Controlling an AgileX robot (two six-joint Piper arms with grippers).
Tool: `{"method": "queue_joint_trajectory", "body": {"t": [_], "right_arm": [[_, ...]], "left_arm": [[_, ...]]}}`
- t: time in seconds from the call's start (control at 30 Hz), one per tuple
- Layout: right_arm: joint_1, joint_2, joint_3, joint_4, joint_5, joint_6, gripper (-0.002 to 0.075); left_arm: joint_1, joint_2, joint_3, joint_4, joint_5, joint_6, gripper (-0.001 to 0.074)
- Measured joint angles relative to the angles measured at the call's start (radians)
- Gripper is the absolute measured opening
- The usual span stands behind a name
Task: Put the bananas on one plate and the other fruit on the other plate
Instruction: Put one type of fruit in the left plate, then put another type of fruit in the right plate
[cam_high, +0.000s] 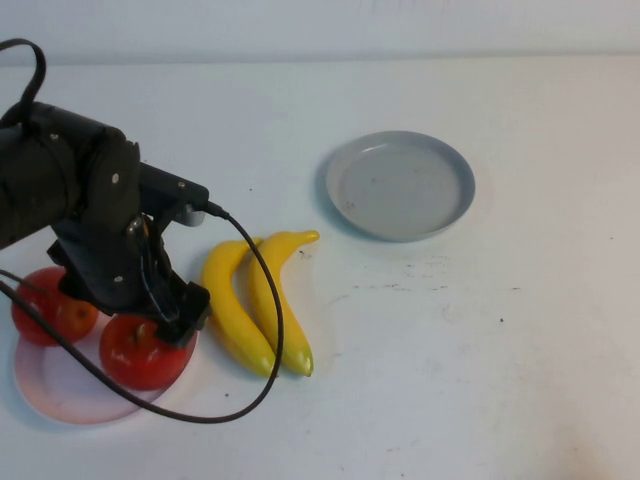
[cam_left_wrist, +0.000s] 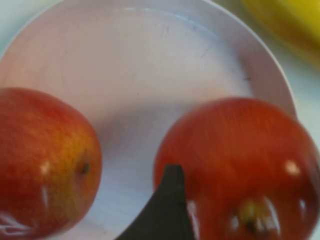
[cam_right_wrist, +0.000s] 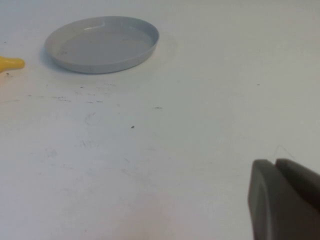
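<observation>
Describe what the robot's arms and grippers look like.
The left arm is matte black and blocky, with small screws, a silver connector and looping black cables. The left gripper, over the pink plate, shows one dark pointed finger. The right gripper, above bare table, has dark grey rounded fingers.

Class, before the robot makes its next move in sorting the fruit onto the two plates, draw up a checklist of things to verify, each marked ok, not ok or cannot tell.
1. Both apples on the pink plate: ok.
2. Left pincer, right over the nearer apple, released from it: cannot tell.
3. Bananas on the grey plate: not ok, both lie on the table.
4. Grey plate free to receive them: ok.
5. Right pincer shut, low over bare table, away from the fruit: ok.
</observation>
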Motion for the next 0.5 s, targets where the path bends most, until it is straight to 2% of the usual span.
{"method": "queue_joint_trajectory", "body": {"t": [0.27,0.5], "right_arm": [[0.0,0.0,0.0,0.0,0.0,0.0,-0.0017],[0.0,0.0,0.0,0.0,0.0,0.0,-0.0017]], "left_arm": [[0.0,-0.031,0.0,0.028,-0.004,-0.02,0.0652],[-0.019,-0.107,-0.002,0.011,-0.111,-0.031,0.0652]]}}
